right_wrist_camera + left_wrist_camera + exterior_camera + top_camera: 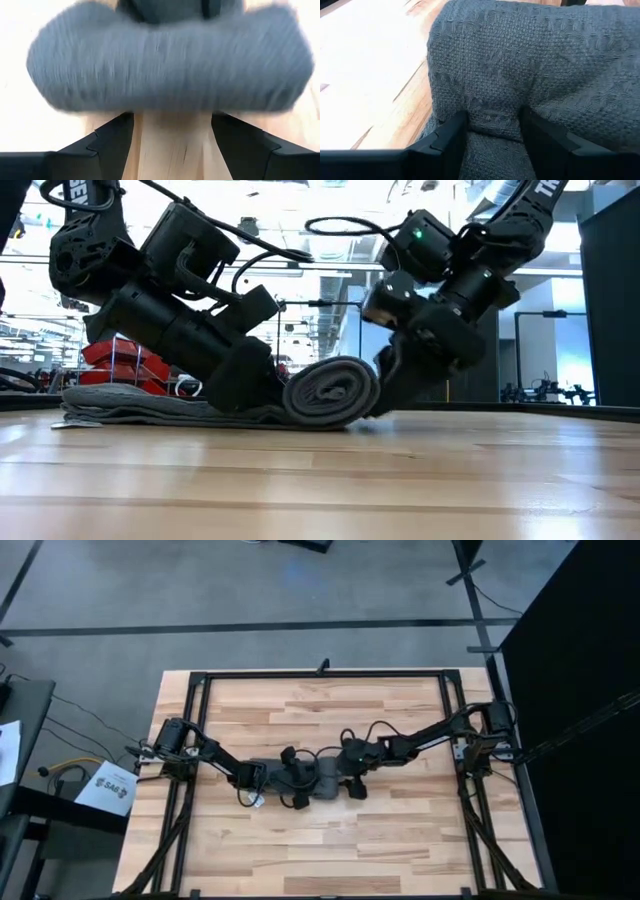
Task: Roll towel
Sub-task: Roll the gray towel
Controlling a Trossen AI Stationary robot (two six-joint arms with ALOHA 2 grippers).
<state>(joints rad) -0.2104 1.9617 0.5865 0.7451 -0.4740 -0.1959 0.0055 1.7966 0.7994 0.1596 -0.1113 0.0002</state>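
Wooden table (330,850) carries the towel (330,392), partly rolled at its centre. My left gripper (494,131) is clamped on a fold of cloth; my right gripper (172,131) stands apart, fingers spread, against the roll's other side.

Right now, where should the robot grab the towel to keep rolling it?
Grip the rolled part of the towel, coming from the side where the flat tail still lies on the table. The roll is thick and round there; the left end effector already pinches that cloth.
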